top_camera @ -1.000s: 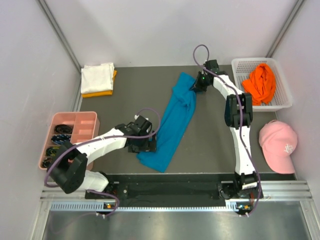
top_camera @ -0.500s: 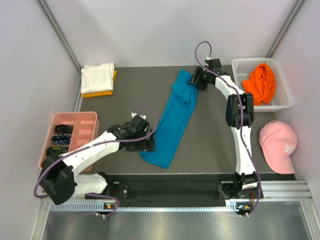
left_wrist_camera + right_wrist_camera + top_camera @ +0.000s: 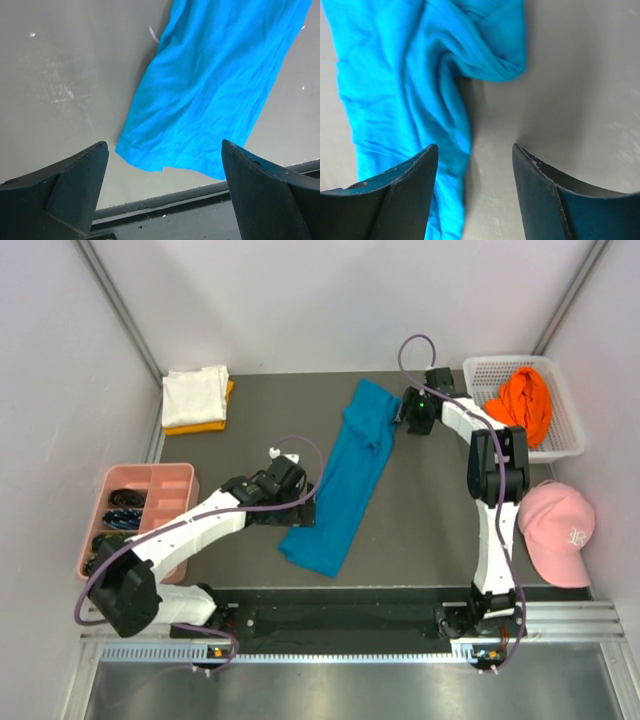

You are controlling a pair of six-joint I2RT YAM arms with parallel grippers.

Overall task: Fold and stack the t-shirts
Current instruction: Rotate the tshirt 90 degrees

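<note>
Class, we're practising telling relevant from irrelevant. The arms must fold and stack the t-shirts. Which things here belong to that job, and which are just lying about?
Belongs to the job:
teal-blue t-shirt
white t-shirt
yellow-orange t-shirt, under the white one
bright orange t-shirt

Just lying about:
pink baseball cap
pink compartment tray
white basket, holding the orange shirt

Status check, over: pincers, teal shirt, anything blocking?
Left pincer open, empty, at near end. Right pincer open, empty, beside far end. Teal shirt lying in a long strip. Nothing on it.
</note>
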